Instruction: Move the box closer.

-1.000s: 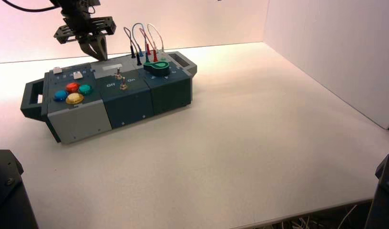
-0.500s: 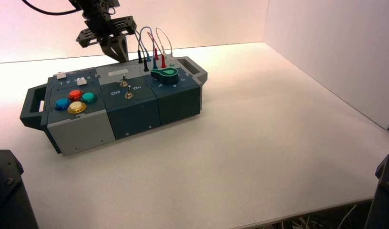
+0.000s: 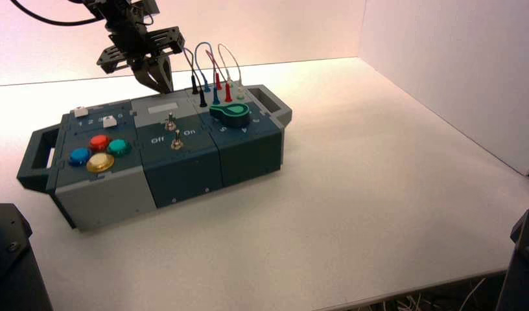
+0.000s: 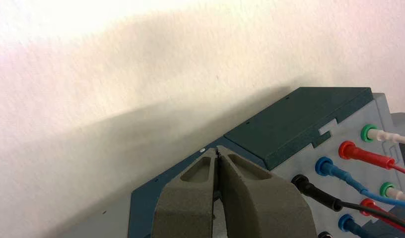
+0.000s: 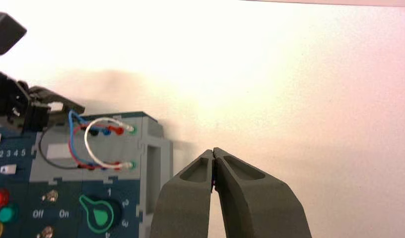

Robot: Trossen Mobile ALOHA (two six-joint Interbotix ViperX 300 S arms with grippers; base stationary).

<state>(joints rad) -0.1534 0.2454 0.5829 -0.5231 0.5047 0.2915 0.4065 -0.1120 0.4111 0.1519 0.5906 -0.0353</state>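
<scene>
1. The box (image 3: 158, 152) lies on the white table (image 3: 352, 194) at about nine o'clock in the high view, turned so its right handle sits farther back than its left one.
2. The left end effector (image 3: 159, 78) hangs at about eleven o'clock, pointing down at the box's far edge, just behind the grey plate next to the looped wires (image 3: 213, 65).
3. Only the left wrist view shows that its fingers (image 4: 190, 203) are pressed together, tips meeting over the box's far rim, with the banana plugs (image 4: 359, 153) in red, blue, green and black sockets just beside them. Whether the tips touch the box cannot be told.
4. The right end effector (image 5: 213, 153) is closed with nothing between its fingers; it appears only in the right wrist view, hovering over bare table well apart from the box.
5. That view also shows what the left wrist view lacks: the green dial (image 5: 98, 214) with numerals around it, the toggle switches (image 5: 50, 197) lettered "Off" and "On", and the box's right handle (image 5: 158, 163).
6. The high view shows the four round buttons (image 3: 100, 152), red, teal, blue and yellow, at the box's left end.
7. The table is plain white, with white walls (image 3: 456, 58) rising at twelve and three o'clock.
</scene>
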